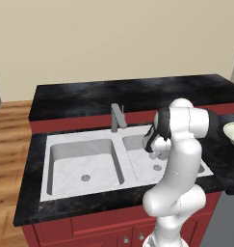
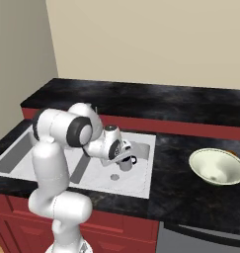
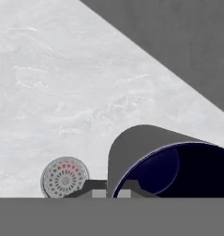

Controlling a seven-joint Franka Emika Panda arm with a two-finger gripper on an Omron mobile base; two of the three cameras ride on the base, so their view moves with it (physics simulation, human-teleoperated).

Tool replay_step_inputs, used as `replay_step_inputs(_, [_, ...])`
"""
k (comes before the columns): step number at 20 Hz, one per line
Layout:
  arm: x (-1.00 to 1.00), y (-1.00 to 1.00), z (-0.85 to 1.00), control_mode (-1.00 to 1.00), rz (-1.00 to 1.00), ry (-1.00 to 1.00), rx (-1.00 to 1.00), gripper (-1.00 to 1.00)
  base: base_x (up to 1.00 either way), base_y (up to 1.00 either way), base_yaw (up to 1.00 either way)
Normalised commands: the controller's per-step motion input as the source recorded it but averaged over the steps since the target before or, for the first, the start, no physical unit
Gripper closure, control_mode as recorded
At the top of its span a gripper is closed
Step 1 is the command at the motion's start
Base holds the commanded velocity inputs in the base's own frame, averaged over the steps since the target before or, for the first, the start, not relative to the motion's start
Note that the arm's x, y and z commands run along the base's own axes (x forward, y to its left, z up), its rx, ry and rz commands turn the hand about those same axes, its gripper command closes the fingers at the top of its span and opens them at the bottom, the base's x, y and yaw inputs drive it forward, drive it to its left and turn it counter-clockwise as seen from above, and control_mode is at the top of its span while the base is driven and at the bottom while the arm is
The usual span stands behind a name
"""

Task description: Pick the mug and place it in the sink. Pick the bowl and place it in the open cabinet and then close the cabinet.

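The end effector [image 2: 125, 160] was clamped on the mug [image 2: 126, 163] rim, apparently low inside the sink [image 2: 141, 148] right basin near its drain [image 3: 65, 177]. Placing was underway; next it needed to let go, then fetch the bowl [image 2: 218, 167] from the counter [image 2: 190, 192].

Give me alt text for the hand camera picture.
The gripper, shut on the grey mug's rim, holds it low over the white marble sink floor. The mug's navy inside faces the camera, and a round drain lies beside it.
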Motion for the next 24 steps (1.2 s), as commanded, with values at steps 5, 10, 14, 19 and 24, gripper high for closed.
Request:
replay_step_inputs(5, [0.19,0.0,-0.52,-1.0,0.0,0.02,0.0,1.0,0.0,0.0,0.0])
replay_step_inputs(10, [0.05,0.0,-0.27,-1.0,0.0,0.0,0.03,1.0,0.0,0.0,0.0])
replay_step_inputs(14, [0.0,0.0,-0.15,-1.0,0.0,0.0,0.03,-1.0,0.0,0.0,0.0])
replay_step_inputs(19, [0.0,0.0,0.03,-1.0,0.01,0.0,-0.01,-1.0,0.0,0.0,0.0])
replay_step_inputs(24, [-0.09,0.0,0.41,-1.0,0.01,0.0,-0.06,-1.0,0.0,0.0,0.0])
